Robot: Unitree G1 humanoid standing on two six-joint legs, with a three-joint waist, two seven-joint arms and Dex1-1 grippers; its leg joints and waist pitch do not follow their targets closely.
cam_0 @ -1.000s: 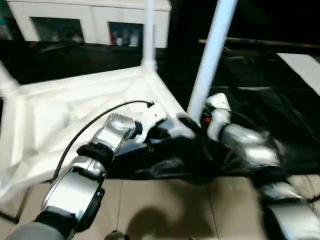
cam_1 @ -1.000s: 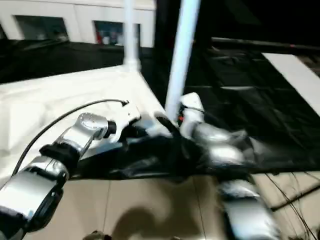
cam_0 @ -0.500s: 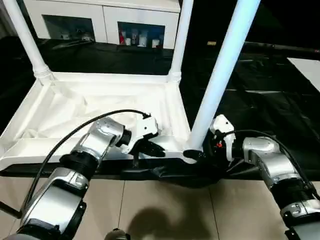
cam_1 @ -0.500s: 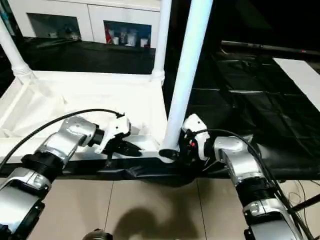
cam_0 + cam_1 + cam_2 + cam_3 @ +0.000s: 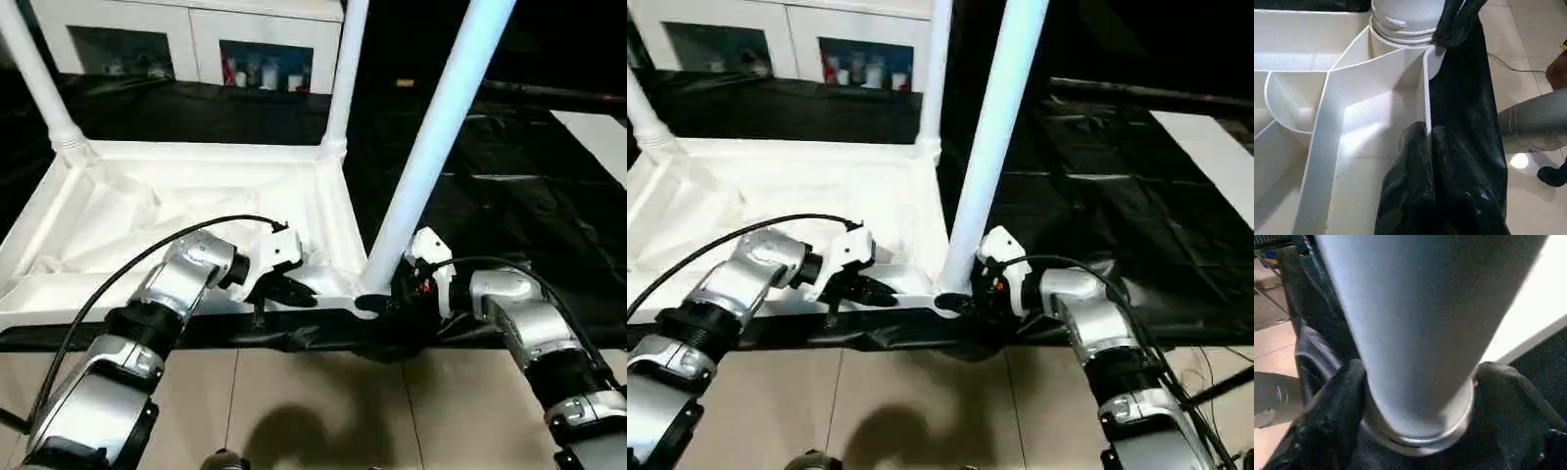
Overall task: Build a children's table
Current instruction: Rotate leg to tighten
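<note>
The children's table lies upside down: its white ribbed tabletop (image 5: 176, 206) rests on the black sheet. Three white legs stand up from its corner sockets: the near right leg (image 5: 431, 137), the far right leg (image 5: 341, 69) and the far left leg (image 5: 34, 78). My left gripper (image 5: 294, 291) is shut on the thin front rim wall (image 5: 1425, 93) of the tabletop, next to the near right socket. My right gripper (image 5: 377, 305) reaches in from the right. Its black fingers (image 5: 1342, 396) clasp the near leg (image 5: 1415, 323) on both sides, just above its collar.
The black-sheeted worktable (image 5: 509, 157) stretches away to the right and back, its sheet bunched at the front edge. A flat white board (image 5: 598, 132) lies at the far right. White cabinets (image 5: 196, 39) stand behind. Tiled floor (image 5: 323, 411) lies below the arms.
The camera has swung and steadied. My right gripper's fingers have drawn in around the base of the near leg. The left gripper keeps its hold on the rim.
</note>
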